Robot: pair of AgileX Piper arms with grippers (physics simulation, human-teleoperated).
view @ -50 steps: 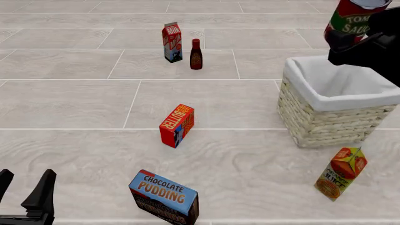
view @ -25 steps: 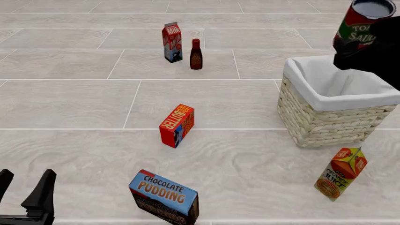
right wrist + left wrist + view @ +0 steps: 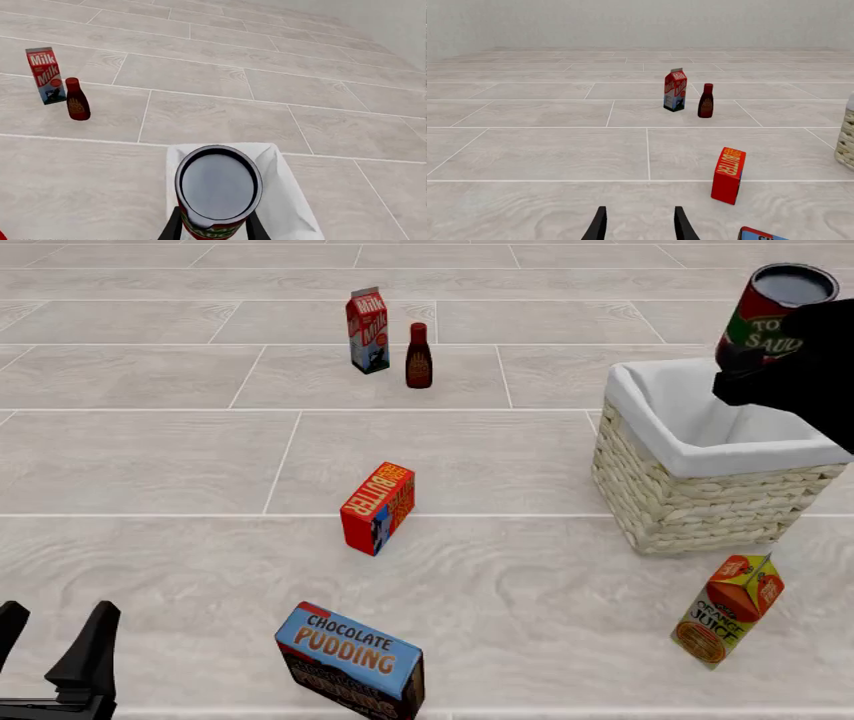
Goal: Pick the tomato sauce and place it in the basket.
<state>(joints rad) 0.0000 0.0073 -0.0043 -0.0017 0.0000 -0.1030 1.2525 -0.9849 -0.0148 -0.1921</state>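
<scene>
Picking part done, placing part not yet: tomato sauce [image 3: 778, 312] lifted high in the air, over the far right corner of the basket [image 3: 694, 490] (white lining directly under it in the right wrist view). Right gripper [image 3: 213, 227] clamped on the can's sides; left gripper [image 3: 639, 225] spread apart, empty, low near the front edge.

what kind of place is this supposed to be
Likely a simulated grocery-sorting floor, not a real room: a wood-plank surface, scattered packaged foods such as the milk carton and chocolate pudding box, and a lined wicker basket for collecting them.
</scene>
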